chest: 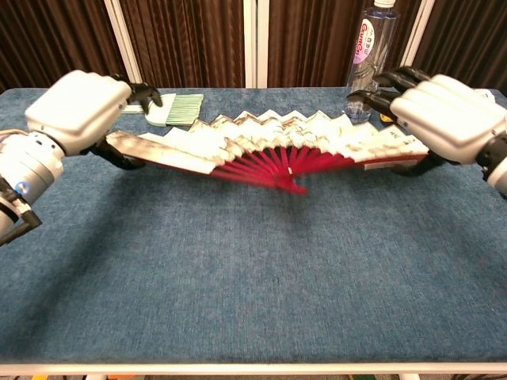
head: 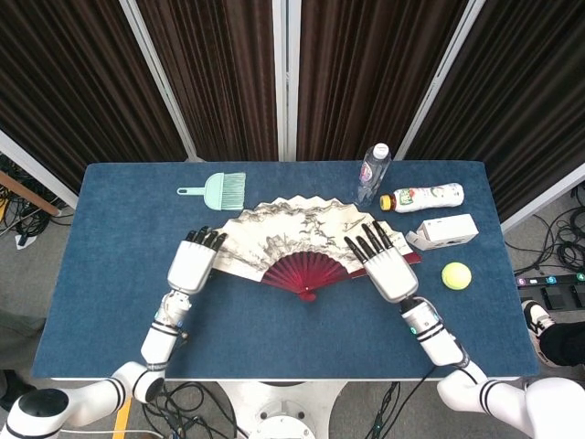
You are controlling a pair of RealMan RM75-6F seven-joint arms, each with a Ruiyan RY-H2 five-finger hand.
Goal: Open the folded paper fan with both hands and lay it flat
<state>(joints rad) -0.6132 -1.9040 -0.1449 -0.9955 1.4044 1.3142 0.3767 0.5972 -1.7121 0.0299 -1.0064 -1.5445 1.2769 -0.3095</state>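
Fan (head: 292, 240) is spread wide open at the table's (head: 274, 320) middle, red ribs meeting at a pivot on the near side, painted paper arcing toward the far edge. Left hand (head: 192, 262) grasps the fan's left end, fingers over the top, thumb under in the chest view. Right hand (head: 384, 265) grasps the fan's right end the same way. The chest view shows the fan slightly raised off the cloth. Beyond the fan: green brush (head: 216, 189) far left of it, clear bottle (head: 373, 170) far right. Right of the fan: lying white bottle (head: 424, 197), white box (head: 445, 230), yellow ball (head: 455, 275).
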